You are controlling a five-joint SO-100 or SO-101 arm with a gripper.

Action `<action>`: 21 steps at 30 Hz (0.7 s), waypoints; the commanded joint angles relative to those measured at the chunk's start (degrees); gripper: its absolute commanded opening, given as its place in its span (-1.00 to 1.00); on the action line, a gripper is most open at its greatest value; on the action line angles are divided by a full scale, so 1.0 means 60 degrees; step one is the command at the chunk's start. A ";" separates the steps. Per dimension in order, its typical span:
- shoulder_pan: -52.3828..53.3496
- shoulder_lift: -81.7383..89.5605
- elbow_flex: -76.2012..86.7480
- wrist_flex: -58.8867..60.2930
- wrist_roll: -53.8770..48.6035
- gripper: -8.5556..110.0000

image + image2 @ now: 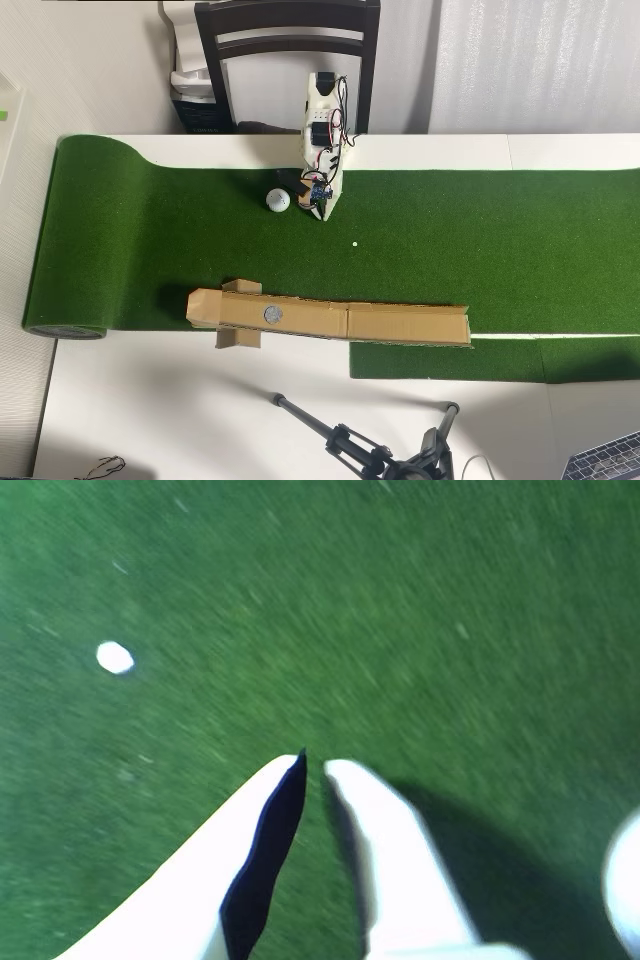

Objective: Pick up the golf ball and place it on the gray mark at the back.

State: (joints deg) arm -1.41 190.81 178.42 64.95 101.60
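Nothing grabbed yet: the jaws [314, 764] hang nearly pressed together and empty over the turf, golf ball [278, 200] just beside them, gray mark [272, 314] on the cardboard well apart, pickup and placing both left.

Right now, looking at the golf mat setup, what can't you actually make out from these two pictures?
- Golf ball: in the wrist view the right edge cuts off most of it, and its dimples are blurred.
- Hand: the wrist view is motion-blurred; the fingertips look nearly closed, with nothing between them.
- Hand in the overhead view: the fingertips are small and hard to tell apart.
- Gray mark on the cardboard ramp: too small to make out detail.
- Small white dot: too tiny to identify.
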 commanded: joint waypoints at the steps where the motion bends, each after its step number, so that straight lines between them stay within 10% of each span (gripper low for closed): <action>1: -0.0381 0.0791 -0.1611 -0.0308 -0.0132 -0.46; 21: -0.1743 -0.4365 -0.7383 0.4585 -0.0146 -0.09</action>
State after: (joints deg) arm -11.60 172.00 147.22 86.84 101.51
